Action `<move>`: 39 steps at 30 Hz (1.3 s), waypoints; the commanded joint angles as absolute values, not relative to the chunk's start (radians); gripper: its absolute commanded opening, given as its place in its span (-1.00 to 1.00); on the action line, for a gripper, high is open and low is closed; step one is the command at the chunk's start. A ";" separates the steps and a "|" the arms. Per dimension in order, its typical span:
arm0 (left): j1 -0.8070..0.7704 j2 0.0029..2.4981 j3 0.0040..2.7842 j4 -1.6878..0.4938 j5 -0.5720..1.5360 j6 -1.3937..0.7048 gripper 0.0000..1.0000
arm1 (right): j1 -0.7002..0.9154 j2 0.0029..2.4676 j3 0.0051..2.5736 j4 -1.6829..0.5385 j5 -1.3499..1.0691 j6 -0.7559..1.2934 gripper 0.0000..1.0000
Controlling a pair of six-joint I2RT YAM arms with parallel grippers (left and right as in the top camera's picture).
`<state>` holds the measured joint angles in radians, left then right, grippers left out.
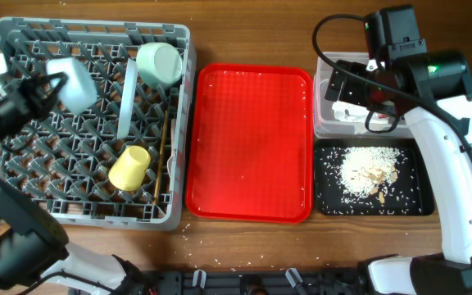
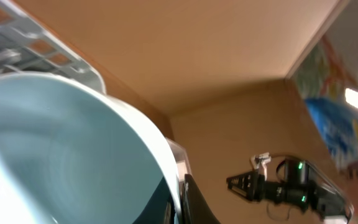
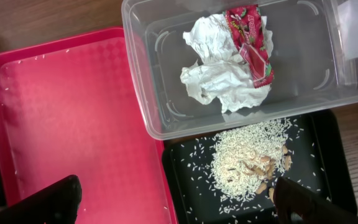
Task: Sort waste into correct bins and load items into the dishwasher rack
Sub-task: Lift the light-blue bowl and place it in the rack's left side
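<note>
My left gripper (image 1: 46,88) is shut on the rim of a pale mint-blue bowl (image 1: 76,82) and holds it over the back left of the grey dishwasher rack (image 1: 23,209). That bowl fills the left wrist view (image 2: 61,149), with one finger (image 2: 194,202) against its rim. In the rack are a second bowl (image 1: 159,63), a plate on edge (image 1: 127,94), a yellow cup (image 1: 129,168) and chopsticks (image 1: 164,147). My right gripper (image 1: 349,88) is open and empty (image 3: 179,205) above the clear tub (image 3: 148,106). The tub holds white tissue (image 3: 219,78) and a red wrapper (image 3: 250,40). Rice with scraps (image 3: 250,158) lies in the black tray (image 3: 185,186). The fork is out of view.
A large red tray (image 1: 248,143) lies between the rack and the two bins, with a few rice grains on it. Stray grains lie on the wooden table in front of the rack. The right arm (image 1: 457,164) reaches along the table's right side.
</note>
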<state>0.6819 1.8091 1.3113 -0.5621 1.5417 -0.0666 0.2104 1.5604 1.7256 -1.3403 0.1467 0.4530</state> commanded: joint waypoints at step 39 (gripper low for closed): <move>0.659 1.328 1.309 -0.899 0.690 -0.307 1.00 | 0.206 1.567 1.729 -1.340 0.157 0.472 1.00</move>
<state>0.8131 1.5070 1.3106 -0.8951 1.0672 -0.2771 0.2104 1.5604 1.7256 -1.3392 0.1471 0.4530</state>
